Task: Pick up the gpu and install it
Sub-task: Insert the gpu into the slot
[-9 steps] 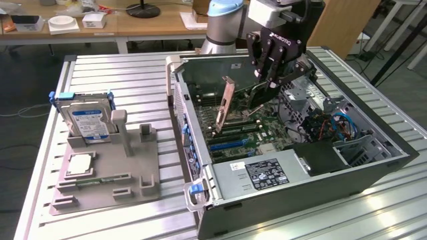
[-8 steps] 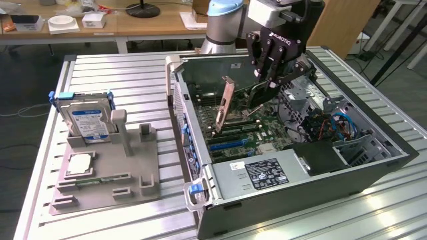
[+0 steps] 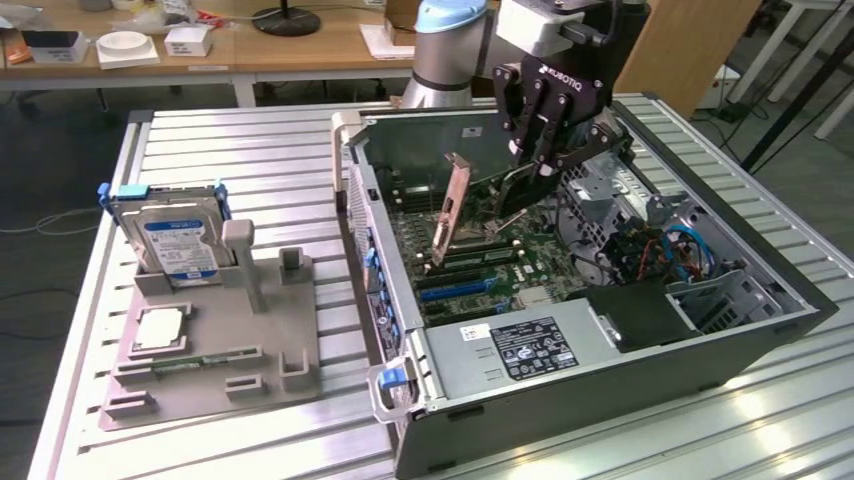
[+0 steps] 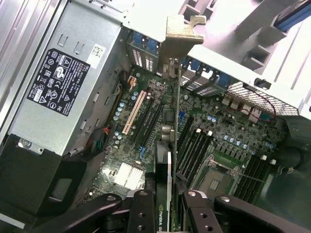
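Up at one o'clock inside the case (image 3: 747, 340), the hand (image 3: 531, 175) clamps the gpu (image 4: 167, 126) edge-on over the motherboard (image 4: 233, 131), bracket (image 4: 183, 30) rearward, likely to meet a slot (image 4: 133, 112).

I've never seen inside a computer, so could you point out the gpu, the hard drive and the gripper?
gpu (image 4: 165, 165), wrist view, on the card's black top edge.
hard drive (image 3: 180, 245), exterior view, on its blue-and-white label.
gripper (image 3: 541, 175), exterior view, midway between its fingertips, which are shut on the gpu.
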### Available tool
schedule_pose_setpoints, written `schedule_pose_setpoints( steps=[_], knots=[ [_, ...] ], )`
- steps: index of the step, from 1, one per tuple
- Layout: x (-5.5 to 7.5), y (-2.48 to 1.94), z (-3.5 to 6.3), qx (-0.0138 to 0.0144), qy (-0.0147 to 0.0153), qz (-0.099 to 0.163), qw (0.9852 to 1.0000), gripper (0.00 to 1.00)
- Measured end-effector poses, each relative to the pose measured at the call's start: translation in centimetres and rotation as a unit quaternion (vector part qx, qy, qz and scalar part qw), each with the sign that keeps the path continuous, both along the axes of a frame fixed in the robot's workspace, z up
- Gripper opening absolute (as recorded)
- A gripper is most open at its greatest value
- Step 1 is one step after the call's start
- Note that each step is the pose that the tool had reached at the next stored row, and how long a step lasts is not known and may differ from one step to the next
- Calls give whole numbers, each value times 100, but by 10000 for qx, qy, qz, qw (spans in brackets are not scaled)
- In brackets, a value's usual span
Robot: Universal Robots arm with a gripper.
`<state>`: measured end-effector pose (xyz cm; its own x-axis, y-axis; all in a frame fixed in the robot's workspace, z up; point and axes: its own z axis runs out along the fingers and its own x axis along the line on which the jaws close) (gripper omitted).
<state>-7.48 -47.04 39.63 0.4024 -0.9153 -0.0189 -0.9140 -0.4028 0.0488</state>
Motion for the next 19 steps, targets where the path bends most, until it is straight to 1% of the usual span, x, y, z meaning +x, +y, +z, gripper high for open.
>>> schedule_pose_setpoints(
  steps=[7,9,13,19],
  knots=[
    [0,0,0,-1,0,-13,10000,26],
    [0,1,-4,-1,-1,-120,9999,26],
    [0,0,-30,19,-1,-375,9993,26],
    [1,0,-78,28,-1,-791,9969,26]
  ],
)
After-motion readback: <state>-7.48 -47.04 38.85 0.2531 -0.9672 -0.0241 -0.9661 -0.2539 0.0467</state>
